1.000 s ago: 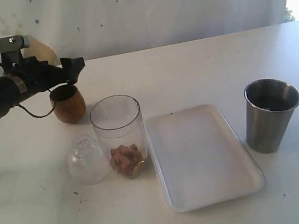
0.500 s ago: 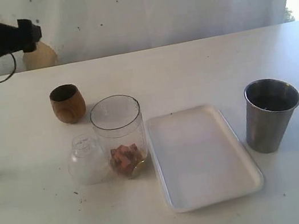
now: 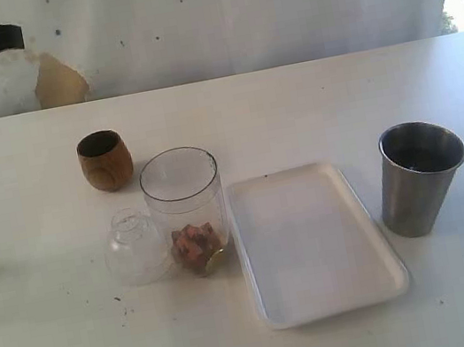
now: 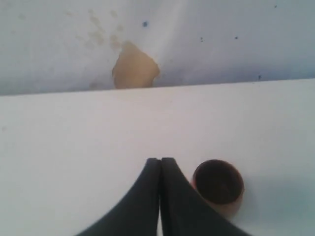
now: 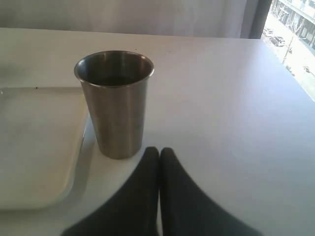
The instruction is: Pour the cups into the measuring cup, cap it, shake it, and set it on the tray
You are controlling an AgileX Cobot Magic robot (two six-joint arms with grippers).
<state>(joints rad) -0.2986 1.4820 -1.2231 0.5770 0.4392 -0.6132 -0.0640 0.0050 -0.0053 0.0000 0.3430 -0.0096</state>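
Observation:
The brown wooden cup (image 3: 106, 161) stands upright on the white table, empty inside as the left wrist view shows it (image 4: 218, 183). In front of it the clear measuring cup (image 3: 185, 210) holds brown pieces at its bottom. The clear dome cap (image 3: 135, 246) rests against its left side. The white tray (image 3: 312, 240) lies to the right, with the steel tumbler (image 3: 419, 177) (image 5: 116, 102) past it. My left gripper (image 3: 6, 36) (image 4: 160, 161) is shut and empty, high at the far left, well away from the wooden cup. My right gripper (image 5: 159, 150) is shut and empty, high above the table, well short of the tumbler.
A white wall with a tan patch (image 3: 59, 81) backs the table. The table's right edge (image 5: 295, 73) lies beyond the tumbler, with a bright window past it.
My left arm has drawn back up and to the left, away from the wooden cup, which stays standing on the table. Nothing else has moved.

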